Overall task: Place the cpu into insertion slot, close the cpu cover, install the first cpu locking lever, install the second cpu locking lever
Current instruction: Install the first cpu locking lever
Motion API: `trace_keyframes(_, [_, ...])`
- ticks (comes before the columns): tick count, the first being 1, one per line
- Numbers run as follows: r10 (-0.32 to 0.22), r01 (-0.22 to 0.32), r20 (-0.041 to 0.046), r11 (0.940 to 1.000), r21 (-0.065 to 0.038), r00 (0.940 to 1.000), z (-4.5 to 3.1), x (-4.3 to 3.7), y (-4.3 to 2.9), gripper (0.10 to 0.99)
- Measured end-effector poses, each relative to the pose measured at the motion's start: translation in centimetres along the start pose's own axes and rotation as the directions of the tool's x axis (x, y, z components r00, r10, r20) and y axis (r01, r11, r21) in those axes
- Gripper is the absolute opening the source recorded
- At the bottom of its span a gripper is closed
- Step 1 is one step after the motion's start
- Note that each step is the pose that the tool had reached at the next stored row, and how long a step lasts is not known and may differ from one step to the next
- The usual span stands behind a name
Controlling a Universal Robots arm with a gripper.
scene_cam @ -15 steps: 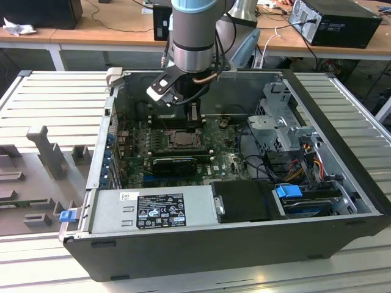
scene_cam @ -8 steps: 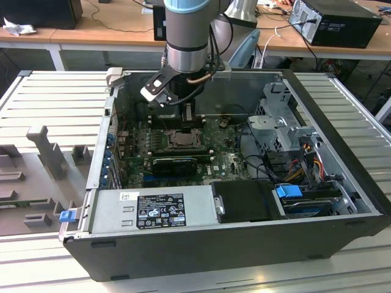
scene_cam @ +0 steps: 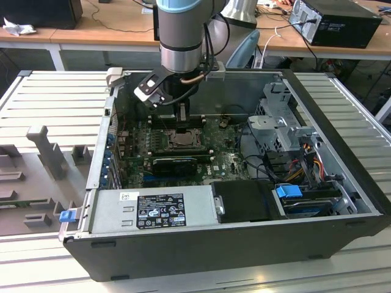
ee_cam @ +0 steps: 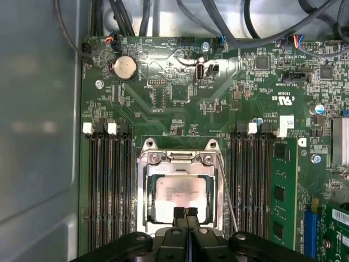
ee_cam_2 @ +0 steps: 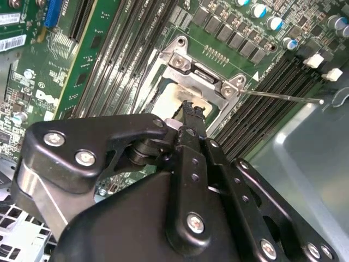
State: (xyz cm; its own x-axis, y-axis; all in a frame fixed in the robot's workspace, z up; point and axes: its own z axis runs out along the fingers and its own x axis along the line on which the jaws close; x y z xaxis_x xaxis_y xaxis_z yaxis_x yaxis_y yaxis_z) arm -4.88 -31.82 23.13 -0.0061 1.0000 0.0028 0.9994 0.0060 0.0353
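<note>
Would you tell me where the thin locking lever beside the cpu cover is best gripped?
Probably near its free end, from above, pinching across it: the locking lever is a thin straight wire, seemingly raised clear of the memory slots.

We see the gripper [ee_cam_2: 192, 112] large and black in the foreground, its fingers drawn together, tips low over the cpu [ee_cam_2: 173, 94]. The cpu's pale top shows in the window of the cover [ee_cam_2: 204, 73], which lies flat on the socket. A thin lever [ee_cam_2: 283, 96] runs from the cover's screwed end out across the memory slots [ee_cam_2: 267, 95] towards the grey case wall [ee_cam_2: 305, 164]. More long black slots [ee_cam_2: 117, 49] flank the socket's other side on the green board [ee_cam_2: 32, 71].
</note>
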Motion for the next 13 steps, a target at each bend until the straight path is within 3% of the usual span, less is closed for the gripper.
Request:
trace_keyframes(8, [0.0,0.0,-0.0001,1.0,0.0,1.0,-0.43,0.01,0.02,0.106])
trace_keyframes(13, [0.0,0.0,0.0004,1.0,0.0,1.0,-1.46,0.01,0.05,0.106])
